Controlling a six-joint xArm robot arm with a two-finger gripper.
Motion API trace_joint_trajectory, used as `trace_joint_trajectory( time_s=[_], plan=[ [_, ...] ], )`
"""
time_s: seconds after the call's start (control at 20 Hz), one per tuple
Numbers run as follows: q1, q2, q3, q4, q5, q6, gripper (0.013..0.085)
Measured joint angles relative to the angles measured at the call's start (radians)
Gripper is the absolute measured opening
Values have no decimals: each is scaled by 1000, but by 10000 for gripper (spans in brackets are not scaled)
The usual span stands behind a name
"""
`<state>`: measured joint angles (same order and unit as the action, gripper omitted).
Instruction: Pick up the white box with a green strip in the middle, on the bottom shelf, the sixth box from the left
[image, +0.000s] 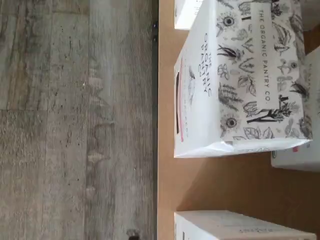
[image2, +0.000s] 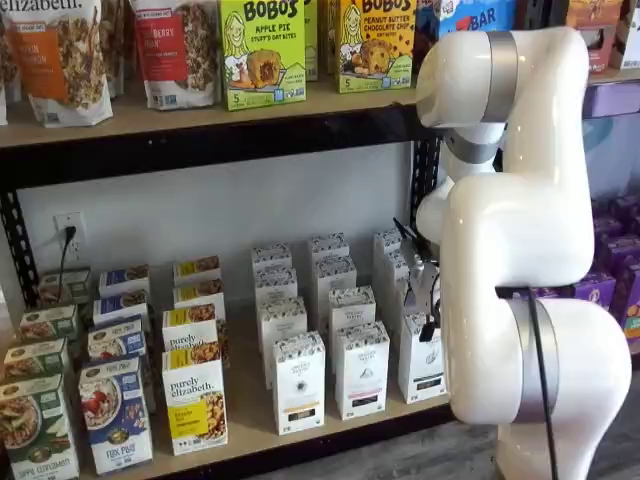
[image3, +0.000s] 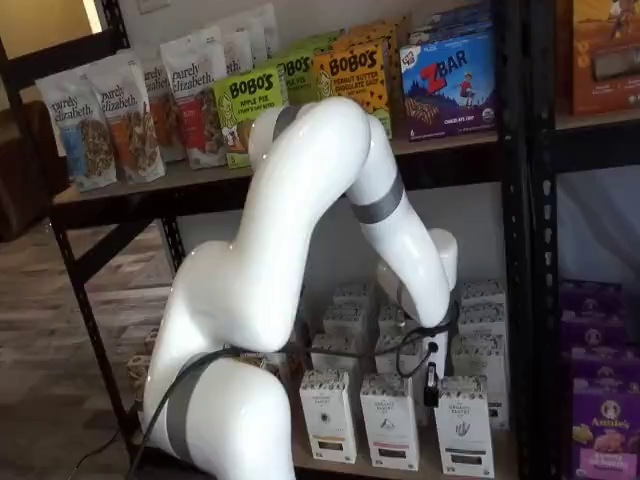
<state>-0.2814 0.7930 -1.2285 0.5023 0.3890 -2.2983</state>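
The white box (image2: 422, 362) is a tall narrow carton with a dark-speckled top band, the rightmost of the front row on the bottom shelf (image2: 250, 440). It also shows in a shelf view (image3: 464, 428). In the wrist view a box (image: 240, 75) of this kind takes up the right part of the frame, its botanical "The Organic Pantry Co" top toward the camera. My gripper (image2: 427, 318) hangs between the box and its left neighbour. Only black finger parts and a cable show, also in a shelf view (image3: 431, 392). No gap between the fingers can be made out.
Two like white boxes (image2: 361, 370) (image2: 299, 382) stand to its left, with more rows behind. A "purely elizabeth" box (image2: 195, 400) stands further left. The white arm (image2: 520, 250) hides the shelf's right end. A purple-lined shelf unit (image3: 600, 400) is at the right. Grey wood floor (image: 75, 120) lies before the shelf edge.
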Motion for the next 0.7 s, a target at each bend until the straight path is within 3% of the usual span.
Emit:
trace_joint_trajectory(
  time_s=[0.1, 0.2, 0.45, 0.7],
  plan=[
    [2, 10, -17, -94, 21, 88, 850],
    [11, 23, -34, -134, 30, 133, 850],
    [24, 46, -57, -142, 26, 153, 850],
    [17, 76, -95, -127, 27, 134, 850]
  ],
)
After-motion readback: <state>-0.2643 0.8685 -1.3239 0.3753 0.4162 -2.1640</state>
